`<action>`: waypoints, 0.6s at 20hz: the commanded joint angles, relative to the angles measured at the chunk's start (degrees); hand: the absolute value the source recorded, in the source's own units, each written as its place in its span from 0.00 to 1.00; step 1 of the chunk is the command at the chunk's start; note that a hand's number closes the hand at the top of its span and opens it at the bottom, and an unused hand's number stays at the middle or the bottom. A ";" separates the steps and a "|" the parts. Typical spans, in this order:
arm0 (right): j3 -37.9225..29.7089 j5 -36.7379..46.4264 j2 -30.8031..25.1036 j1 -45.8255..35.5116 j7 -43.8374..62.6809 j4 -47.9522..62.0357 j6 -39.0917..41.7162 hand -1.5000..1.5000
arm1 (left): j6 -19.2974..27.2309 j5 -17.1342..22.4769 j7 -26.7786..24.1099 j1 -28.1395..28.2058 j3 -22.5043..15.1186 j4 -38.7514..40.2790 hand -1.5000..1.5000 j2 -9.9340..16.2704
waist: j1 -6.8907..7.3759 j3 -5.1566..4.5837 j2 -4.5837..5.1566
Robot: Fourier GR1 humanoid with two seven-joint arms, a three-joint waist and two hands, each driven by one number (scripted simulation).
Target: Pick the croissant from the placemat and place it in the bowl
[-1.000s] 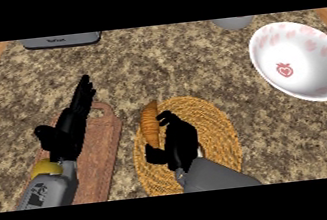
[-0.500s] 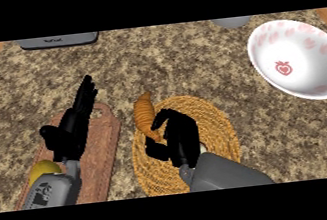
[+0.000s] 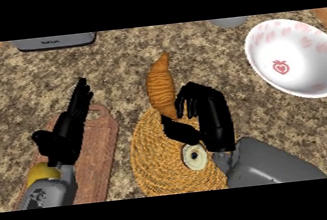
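On the speckled tabletop (image 3: 117, 61), everything is placed here against the round woven placemat (image 3: 160, 155). Well to its left, along the far edge, sits a grey appliance (image 3: 54, 41), only partly in view. Just left of the placemat lies a reddish wooden board (image 3: 96, 149), and over it the left hand (image 3: 68, 129) rests with its fingers straight and open, pointing away from the robot, holding nothing. At the placemat's far edge the croissant (image 3: 161, 84) stands tilted, its tip reaching out beyond the mat over the tabletop and its near end at the mat's rim. Over the placemat's right half the right hand (image 3: 208, 117) has its fingers and thumb curled about the croissant's near end, gripping it. Well to the right of the placemat and a little farther off stands the white bowl (image 3: 298, 60) with pink markings, apart from the croissant. A grey round object (image 3: 229, 22) shows at the far edge beyond the placemat
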 commanded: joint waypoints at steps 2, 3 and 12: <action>-4.63 9.31 -3.34 -5.21 6.59 -5.47 5.76 1.00 | 0.60 -0.98 -0.12 -1.29 -0.28 1.73 0.50 -1.77 | -0.75 -0.11 -0.21; -6.91 10.77 -3.51 -8.90 11.41 -5.63 9.00 1.00 | -0.20 -0.62 -1.55 1.06 -0.24 0.89 0.50 -1.15 | -0.66 -0.15 -0.37; -19.19 12.87 -8.65 -13.17 22.33 -12.40 26.09 1.00 | -1.93 0.32 3.74 0.44 1.38 -3.89 0.50 0.40 | 0.06 -0.05 -0.07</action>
